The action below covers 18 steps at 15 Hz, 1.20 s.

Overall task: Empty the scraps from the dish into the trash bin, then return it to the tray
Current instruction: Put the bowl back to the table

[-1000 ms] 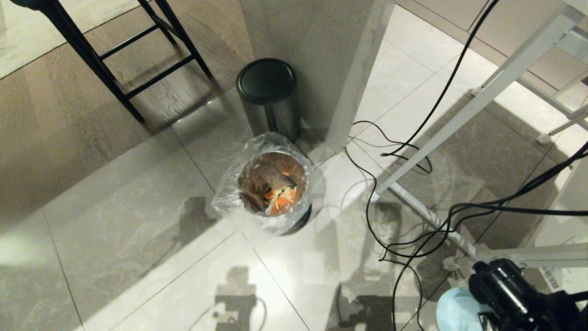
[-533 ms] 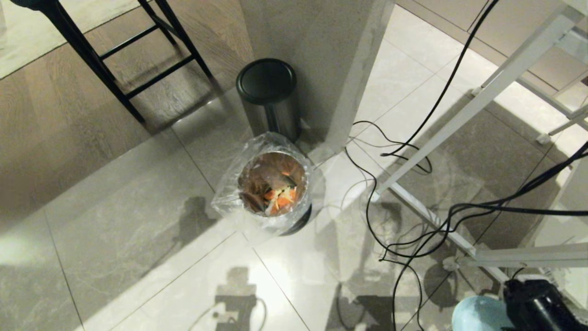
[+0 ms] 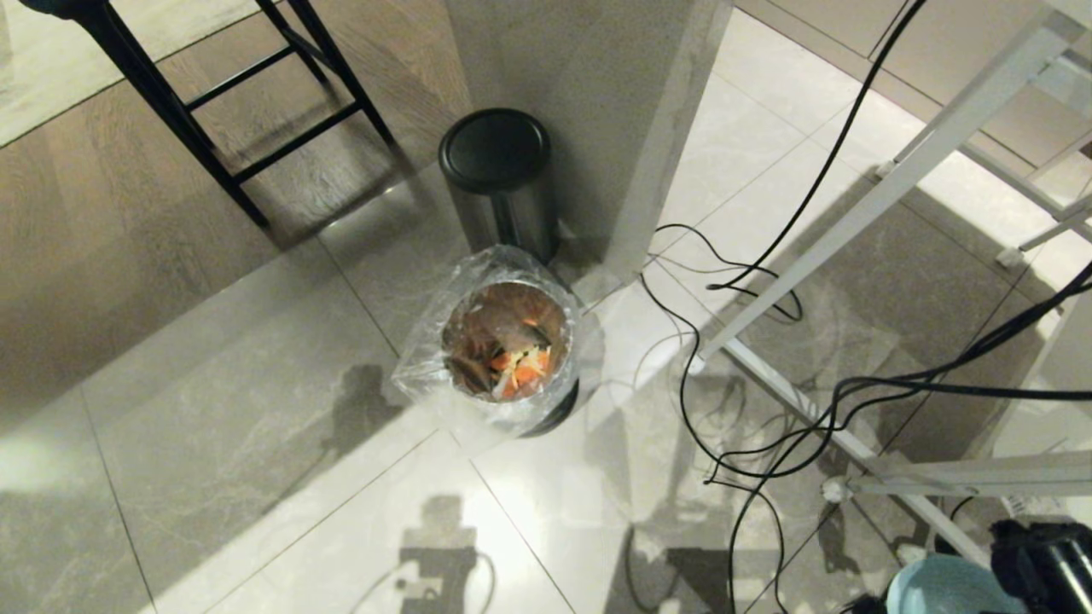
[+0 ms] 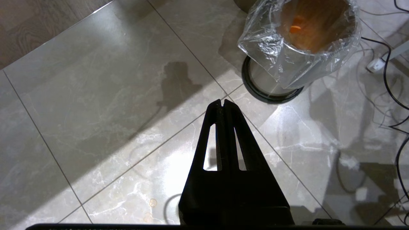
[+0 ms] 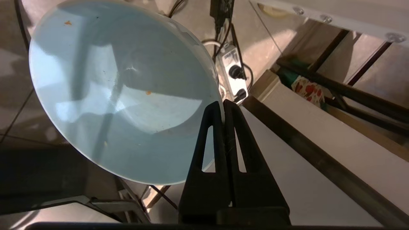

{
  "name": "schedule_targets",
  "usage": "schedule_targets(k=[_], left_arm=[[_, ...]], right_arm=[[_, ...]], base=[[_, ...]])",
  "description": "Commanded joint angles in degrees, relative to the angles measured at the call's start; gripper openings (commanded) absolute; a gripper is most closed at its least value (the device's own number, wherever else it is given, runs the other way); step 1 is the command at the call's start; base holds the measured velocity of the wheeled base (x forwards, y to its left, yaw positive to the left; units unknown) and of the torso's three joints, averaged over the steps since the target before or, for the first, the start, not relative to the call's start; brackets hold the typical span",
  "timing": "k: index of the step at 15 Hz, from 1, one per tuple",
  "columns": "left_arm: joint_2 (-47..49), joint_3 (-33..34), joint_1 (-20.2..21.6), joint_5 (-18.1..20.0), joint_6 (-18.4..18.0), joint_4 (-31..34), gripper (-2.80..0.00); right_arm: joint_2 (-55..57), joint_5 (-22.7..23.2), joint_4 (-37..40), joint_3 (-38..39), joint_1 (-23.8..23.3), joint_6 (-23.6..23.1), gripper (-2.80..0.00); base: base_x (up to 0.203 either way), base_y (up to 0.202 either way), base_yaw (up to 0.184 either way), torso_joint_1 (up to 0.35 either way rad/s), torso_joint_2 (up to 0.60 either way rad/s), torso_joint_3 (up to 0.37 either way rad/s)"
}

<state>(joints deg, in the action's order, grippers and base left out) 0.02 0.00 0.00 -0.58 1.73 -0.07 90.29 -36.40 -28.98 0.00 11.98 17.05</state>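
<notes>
The trash bin (image 3: 503, 345), lined with crinkled clear plastic, stands on the tiled floor at the middle of the head view, with orange and pale scraps (image 3: 520, 371) lying inside. The same trash bin (image 4: 297, 48) shows in the left wrist view. My right gripper (image 5: 223, 105) is shut on the rim of the light-blue dish (image 5: 121, 89), which holds only tiny orange specks. In the head view the dish (image 3: 938, 588) and the right arm sit at the bottom right corner. My left gripper (image 4: 222, 103) is shut and empty, parked above the floor. The tray is out of view.
A steel cylinder bin with a black lid (image 3: 496, 170) stands behind the trash bin beside a pillar. Black cables (image 3: 768, 409) and white frame legs (image 3: 853, 222) cover the floor on the right. A black stool's legs (image 3: 213, 111) stand at the back left.
My right arm with the dish has pulled back toward the bottom right corner of the head view, farther from the trash bin. The bin and the left arm have stayed still.
</notes>
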Motion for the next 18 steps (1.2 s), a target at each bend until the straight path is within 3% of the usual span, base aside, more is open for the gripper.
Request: schedule_targets(k=[1,10,15,18], left_arm=[[0.1,0.0,0.0,0.0,0.0,0.0,-2.80],[0.1,0.0,0.0,0.0,0.0,0.0,-2.80],[0.0,0.0,0.0,0.0,0.0,0.0,-2.80],[0.0,0.0,0.0,0.0,0.0,0.0,-2.80]], right_arm=[[-2.1,-0.2,0.1,0.0,-0.4,-0.4,-2.80],[-19.9,0.0,7.7,0.0,-1.4,-9.3,-2.80],[-25.9,0.0,12.1,0.0,-3.6,-11.4,-2.80],[-32.2,0.1,13.2,0.0,-4.9,-16.1,-2.80]], base=[[0.000,0.000,0.000,0.000,0.00,0.000],[0.000,0.000,0.000,0.000,0.00,0.000],[0.000,0.000,0.000,0.000,0.00,0.000],[0.000,0.000,0.000,0.000,0.00,0.000]])
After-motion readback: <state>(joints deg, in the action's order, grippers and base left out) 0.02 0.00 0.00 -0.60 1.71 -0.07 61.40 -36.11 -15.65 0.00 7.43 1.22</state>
